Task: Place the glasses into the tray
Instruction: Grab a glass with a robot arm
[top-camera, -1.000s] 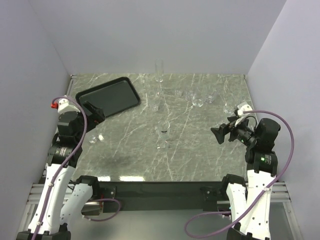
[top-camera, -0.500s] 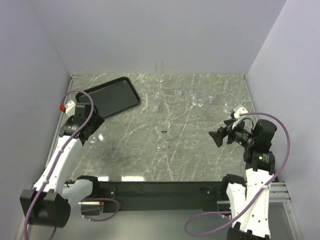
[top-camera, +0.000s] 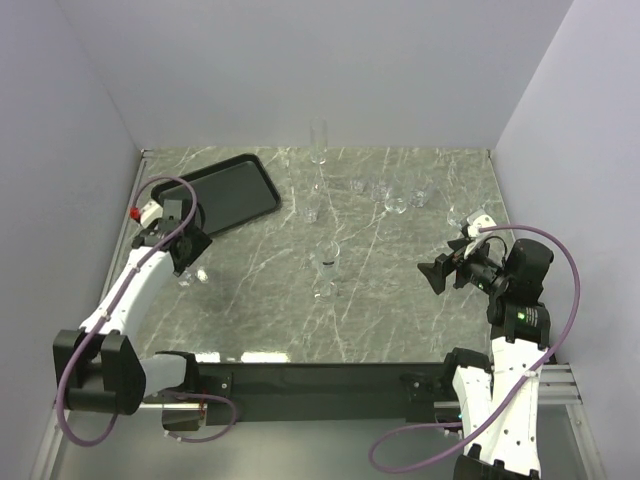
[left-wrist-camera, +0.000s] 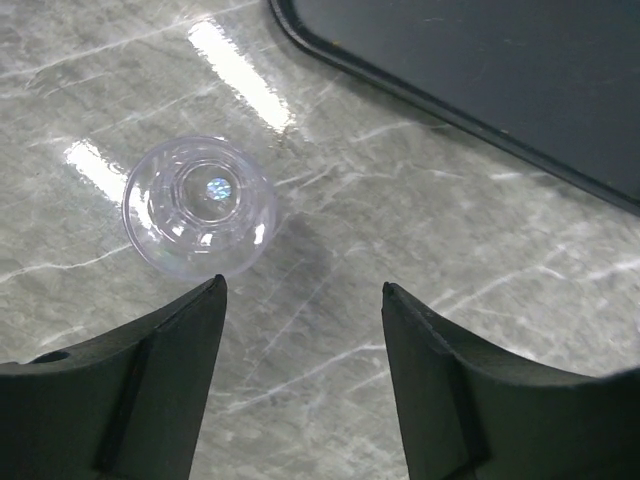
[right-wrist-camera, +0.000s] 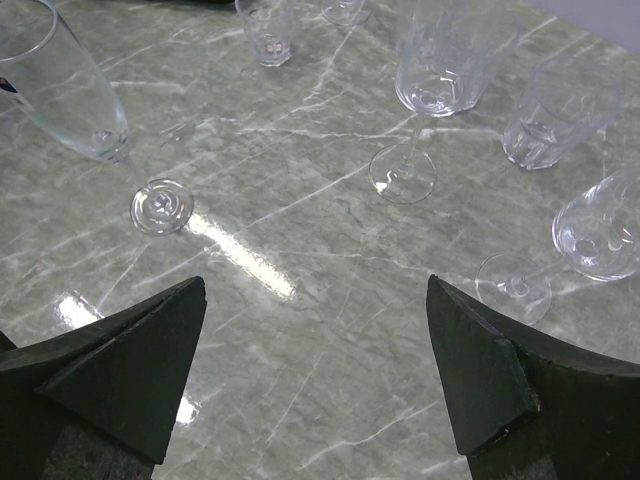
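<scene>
Far-left corner of the worktop (top-camera: 260, 320): tray (top-camera: 215, 190), black, lying askew to the edges. No glass shows in it, from above or in the left wrist view. Task judged to be at its very start: nothing placed, all of it left to do.

Left edge, just nearward of the tray: left gripper (left-wrist-camera: 302, 290), pointed down at the stone, jaws released, holding nothing. One small glass (left-wrist-camera: 200, 205) stands here, seen from straight above. It sits just beyond the tip of the finger at the left of the wrist view, outside the gap and apart from the tray's rim. Judged the likely first pick; the gripper would need to shift across before closing.

Centre: loose line running from the far edge toward the middle. Tall flute (top-camera: 319, 142) at the far edge, stemmed glass (top-camera: 329, 256) nearer. All on bare stone.

Right of centre, far half: cluster of glasses (top-camera: 397, 204), tumblers and stemmed, reaching nearly to the right edge. Exact count hard to tell, clear glass on pale veining.

Right edge, mid-depth: right gripper (right-wrist-camera: 315, 287) faces the cluster, jaws spread wide, empty, touching no glass.
</scene>
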